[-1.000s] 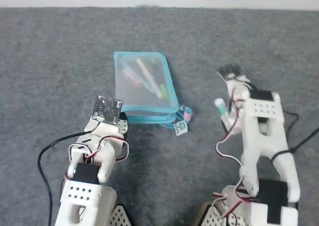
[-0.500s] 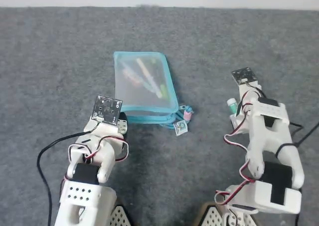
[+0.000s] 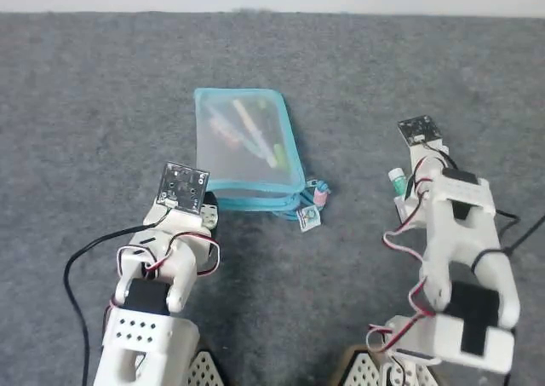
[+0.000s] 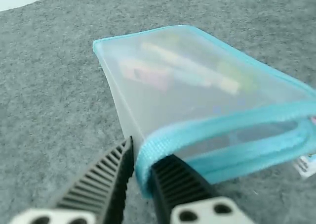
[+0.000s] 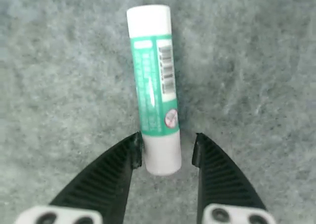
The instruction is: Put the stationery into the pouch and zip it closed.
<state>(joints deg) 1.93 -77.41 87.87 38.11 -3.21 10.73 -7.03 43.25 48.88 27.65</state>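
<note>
The translucent pouch (image 3: 247, 147) with teal trim lies flat on the grey carpet and holds several pens and markers. Its zipper pull and small tags (image 3: 312, 207) trail from the near right corner. My left gripper (image 3: 209, 214) is shut on the pouch's near left corner; the left wrist view shows both black fingers (image 4: 170, 177) pinching the teal edge (image 4: 148, 155). My right gripper (image 3: 398, 200) is off to the pouch's right. It is part open around one end of a green and white glue stick (image 5: 152, 80), which points away from it (image 3: 396, 179).
Grey carpet (image 3: 102, 88) covers the whole work surface, up to a pale wall along the far edge. Open carpet separates the pouch from the right arm. Cables (image 3: 77, 275) trail beside both arm bases at the near edge.
My right arm has drawn back to the right, away from the pouch, and the glue stick went with it. The left arm and pouch have stayed put.
</note>
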